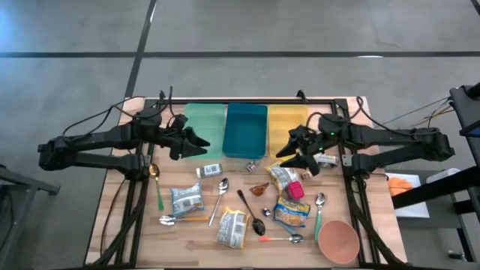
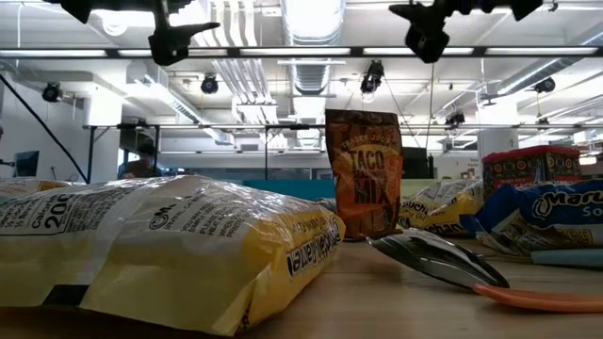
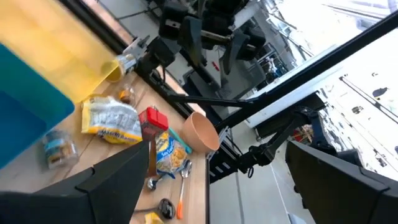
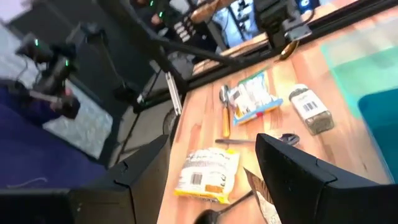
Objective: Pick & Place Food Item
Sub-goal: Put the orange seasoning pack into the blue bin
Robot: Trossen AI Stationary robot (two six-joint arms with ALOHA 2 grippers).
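Several food packets lie flat on the wooden table: a white-and-blue one (image 1: 187,198), a yellow-white one (image 1: 232,227), a blue-yellow one (image 1: 292,212) and one (image 1: 283,176) beside a red box (image 1: 295,189). A brown taco-mix packet (image 2: 364,174) stands upright. My left gripper (image 1: 196,142) hovers open above the table at the green bin's (image 1: 204,124) near edge. My right gripper (image 1: 294,152) hovers open at the yellow bin's (image 1: 287,120) near edge, above the packet beside the red box. Both hold nothing; in the wrist views their fingers (image 3: 112,180) (image 4: 311,180) stand apart over the table.
A teal bin (image 1: 246,129) stands between the green and yellow ones along the far edge. A small jar (image 1: 212,170), several spoons (image 1: 222,191) and a pink bowl (image 1: 337,240) at the near right share the table with the packets.
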